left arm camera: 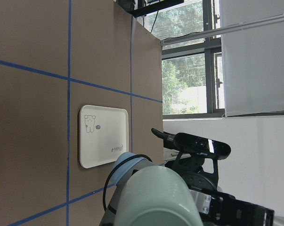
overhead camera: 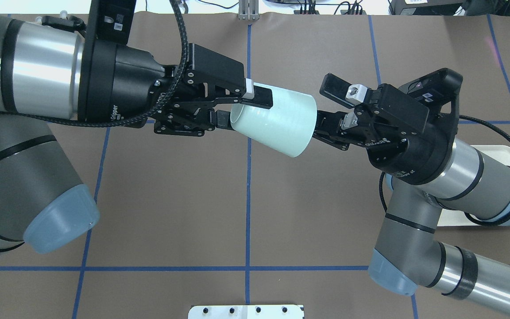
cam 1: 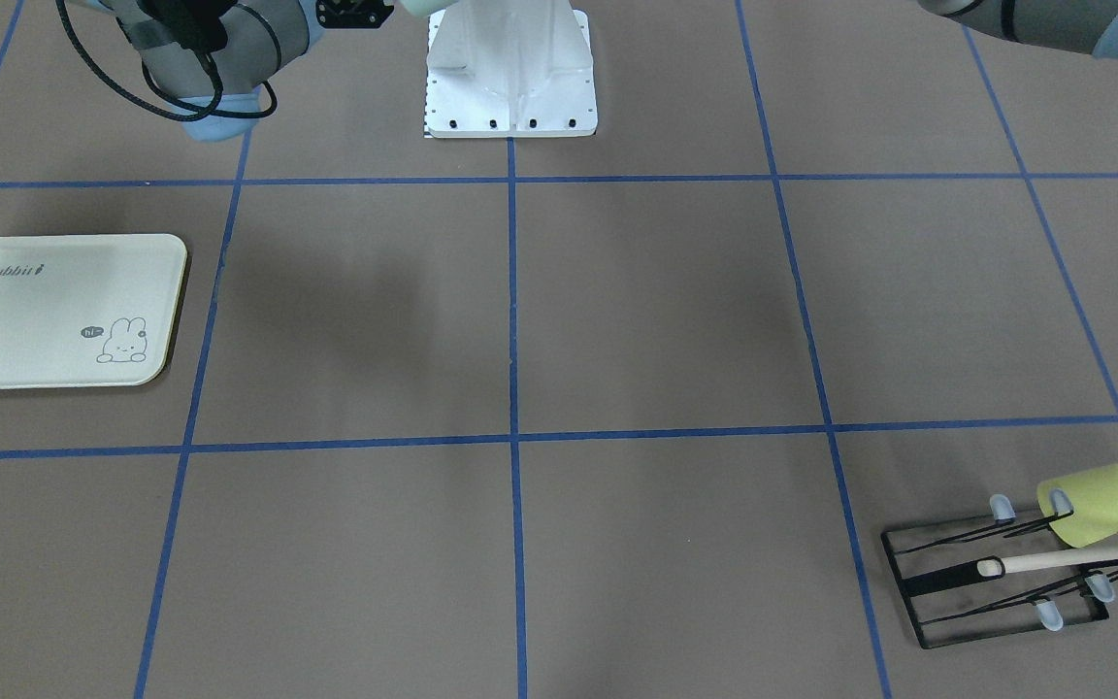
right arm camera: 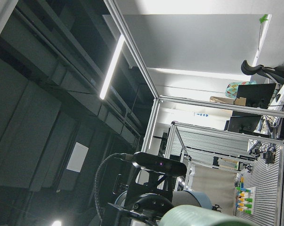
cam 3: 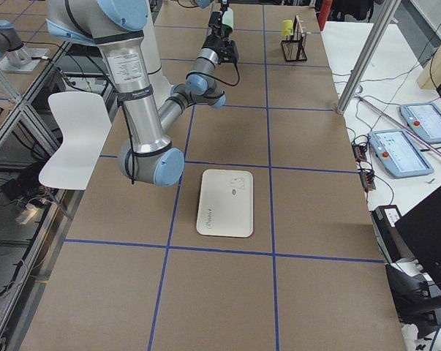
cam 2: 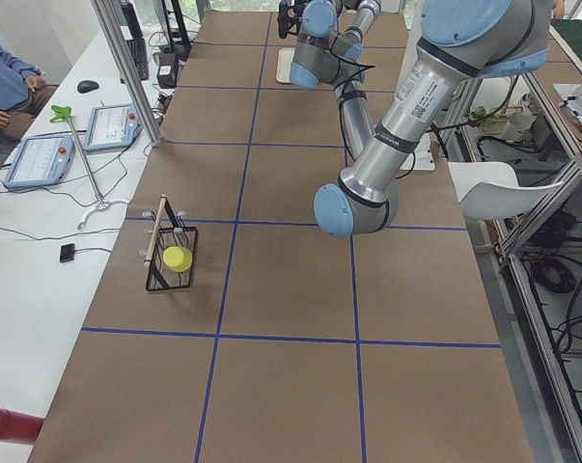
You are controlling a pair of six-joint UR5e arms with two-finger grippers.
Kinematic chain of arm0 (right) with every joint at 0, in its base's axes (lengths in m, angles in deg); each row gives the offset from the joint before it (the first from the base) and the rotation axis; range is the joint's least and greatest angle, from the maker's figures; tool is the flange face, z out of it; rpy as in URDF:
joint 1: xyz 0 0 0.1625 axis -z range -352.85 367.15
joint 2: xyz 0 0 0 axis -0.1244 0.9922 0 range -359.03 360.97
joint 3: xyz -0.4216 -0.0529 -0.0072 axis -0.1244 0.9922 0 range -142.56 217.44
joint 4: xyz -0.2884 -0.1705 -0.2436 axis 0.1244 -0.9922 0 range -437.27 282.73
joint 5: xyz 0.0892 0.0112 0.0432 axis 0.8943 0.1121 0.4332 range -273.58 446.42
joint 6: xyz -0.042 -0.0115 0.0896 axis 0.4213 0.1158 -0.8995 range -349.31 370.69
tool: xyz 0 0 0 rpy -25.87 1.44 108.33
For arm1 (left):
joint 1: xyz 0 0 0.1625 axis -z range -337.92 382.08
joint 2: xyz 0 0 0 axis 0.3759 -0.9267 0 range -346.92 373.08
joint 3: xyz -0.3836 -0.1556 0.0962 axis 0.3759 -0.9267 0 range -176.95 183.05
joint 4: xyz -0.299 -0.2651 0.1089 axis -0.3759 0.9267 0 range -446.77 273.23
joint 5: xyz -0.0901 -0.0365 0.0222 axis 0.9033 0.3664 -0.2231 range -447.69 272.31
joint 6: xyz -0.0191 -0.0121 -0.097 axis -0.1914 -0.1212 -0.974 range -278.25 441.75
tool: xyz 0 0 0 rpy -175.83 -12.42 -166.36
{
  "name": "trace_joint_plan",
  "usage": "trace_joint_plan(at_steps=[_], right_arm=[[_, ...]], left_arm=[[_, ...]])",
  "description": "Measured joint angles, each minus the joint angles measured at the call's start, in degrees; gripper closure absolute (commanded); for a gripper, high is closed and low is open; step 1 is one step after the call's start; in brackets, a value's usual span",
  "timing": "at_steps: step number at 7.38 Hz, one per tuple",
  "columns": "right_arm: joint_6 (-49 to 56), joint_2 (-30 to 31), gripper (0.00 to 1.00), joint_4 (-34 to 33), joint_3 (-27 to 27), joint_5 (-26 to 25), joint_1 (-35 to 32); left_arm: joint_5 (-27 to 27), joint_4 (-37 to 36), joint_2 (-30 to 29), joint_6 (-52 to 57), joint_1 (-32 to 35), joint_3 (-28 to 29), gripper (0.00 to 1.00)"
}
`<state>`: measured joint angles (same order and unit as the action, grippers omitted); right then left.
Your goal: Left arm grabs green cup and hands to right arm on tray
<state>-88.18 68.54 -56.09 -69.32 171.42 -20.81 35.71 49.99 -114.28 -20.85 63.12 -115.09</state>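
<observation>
The pale mint green cup hangs in the air on its side, high over the table's middle. My left gripper is shut around one end of it, one finger on each side. My right gripper is open, with its fingers spread just off the cup's other end and not touching it. The cup also shows in the left wrist view and the right wrist view. The cream tray lies empty on the table on my right side. It is partly hidden under the right arm in the overhead view.
A yellow-green cup lies on a black wire rack with a wooden stick across it, at the table's far left corner. The robot's white base plate is at the table's near edge. Blue tape lines divide the brown table.
</observation>
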Motion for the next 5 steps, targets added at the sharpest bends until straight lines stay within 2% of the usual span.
trace_joint_plan(at_steps=[1, 2, 3, 5], right_arm=[[0.00, -0.04, 0.26, 0.00, -0.06, -0.01, 0.00], [0.00, -0.06, 0.61, 0.00, -0.09, 0.01, 0.07], [0.00, -0.07, 1.00, 0.02, -0.13, 0.05, 0.19], [-0.08, -0.07, 1.00, -0.20, -0.25, 0.06, 0.75]], left_arm=[[0.00, 0.00, 0.00, -0.08, 0.00, 0.01, 0.88], [0.00, 0.02, -0.03, -0.17, -0.03, 0.01, 0.37], [0.00, 0.12, -0.06, -0.42, -0.06, 0.01, 0.00], [0.00, 0.26, -0.23, -1.00, -0.08, -0.06, 0.00]])
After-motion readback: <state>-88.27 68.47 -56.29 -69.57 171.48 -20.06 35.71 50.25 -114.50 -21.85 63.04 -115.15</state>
